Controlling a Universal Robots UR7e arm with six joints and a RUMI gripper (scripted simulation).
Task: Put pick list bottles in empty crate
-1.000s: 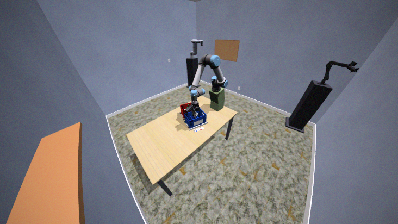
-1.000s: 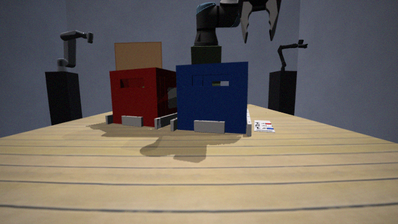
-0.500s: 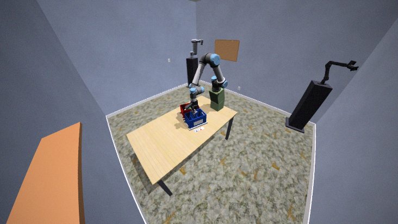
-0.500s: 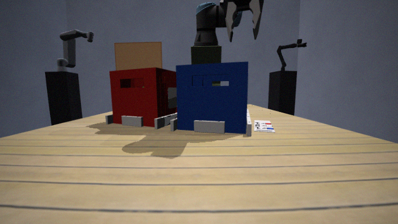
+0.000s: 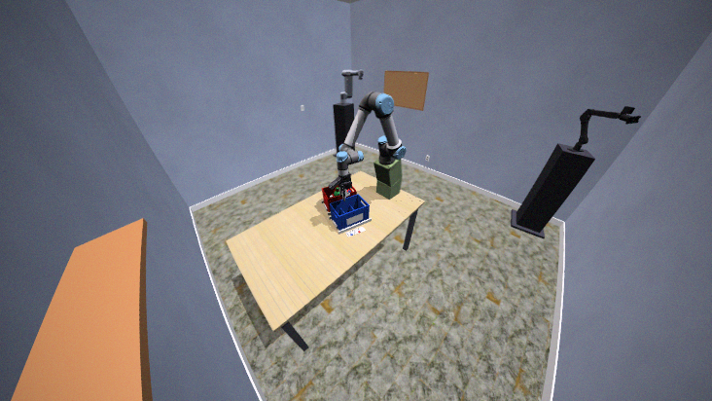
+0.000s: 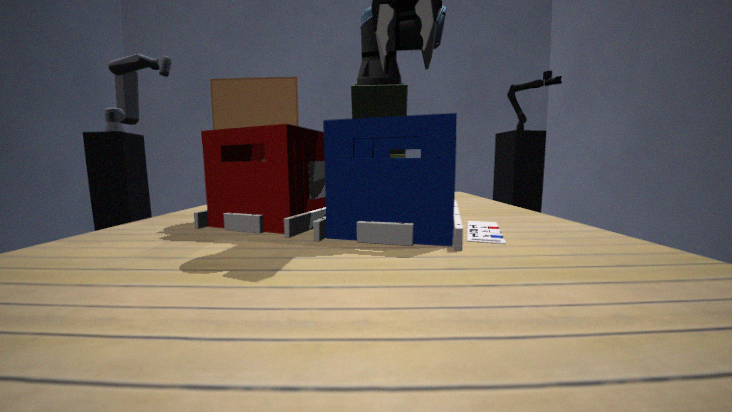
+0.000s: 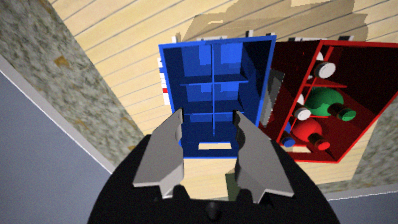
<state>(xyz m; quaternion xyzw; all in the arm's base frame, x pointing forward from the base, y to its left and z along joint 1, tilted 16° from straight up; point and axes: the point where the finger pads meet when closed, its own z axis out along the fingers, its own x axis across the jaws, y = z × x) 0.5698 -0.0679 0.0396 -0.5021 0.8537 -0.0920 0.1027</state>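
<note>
The black two-jaw hand (image 5: 344, 196) (image 6: 407, 58) (image 7: 207, 109), parted and grasping nothing, hangs above the divided blue crate (image 5: 350, 214) (image 6: 389, 189) (image 7: 213, 82). The wrist view reveals round-shouldered green (image 7: 326, 101) and red (image 7: 307, 130) bottles, hidden in the exterior view, inside the red crate (image 5: 327, 200) (image 6: 245, 189) (image 7: 367, 44) beside the hand; their necks point outward from the blue crate.

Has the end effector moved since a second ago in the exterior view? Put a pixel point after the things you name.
Yes. The end effector (image 5: 344, 196) (image 6: 408, 71) (image 7: 207, 109) moved left in that view, from beyond the blue crate's (image 5: 341, 223) (image 6: 389, 191) (image 7: 217, 41) right edge to above it.
</note>
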